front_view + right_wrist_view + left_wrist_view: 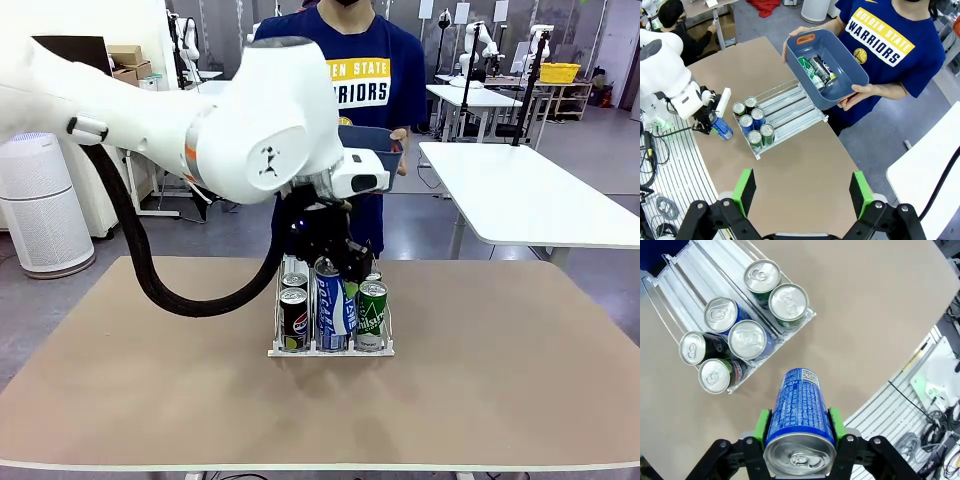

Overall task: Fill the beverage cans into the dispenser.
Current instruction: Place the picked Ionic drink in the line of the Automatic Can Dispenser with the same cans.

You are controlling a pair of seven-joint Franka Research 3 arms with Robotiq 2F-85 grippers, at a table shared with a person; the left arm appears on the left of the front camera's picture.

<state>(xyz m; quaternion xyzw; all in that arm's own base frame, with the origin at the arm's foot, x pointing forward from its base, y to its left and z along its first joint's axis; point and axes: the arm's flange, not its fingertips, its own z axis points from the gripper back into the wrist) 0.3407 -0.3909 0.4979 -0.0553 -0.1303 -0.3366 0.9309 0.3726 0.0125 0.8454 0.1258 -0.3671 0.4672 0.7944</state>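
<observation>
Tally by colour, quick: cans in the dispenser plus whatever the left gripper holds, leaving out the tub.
Black cans: 2
Blue cans: 3, counting the blue can in the left gripper
Green cans: 2
Total: 7

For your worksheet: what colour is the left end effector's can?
Blue can, white print; left wrist view.

A white robot arm [150,115] is reaching out in an open lab hall.
White tables [530,190] are standing apart on a grey floor [610,140]; cardboard boxes [128,62] are sitting stacked, and cables [649,162] are trailing over slotted metal rails [677,175].
</observation>
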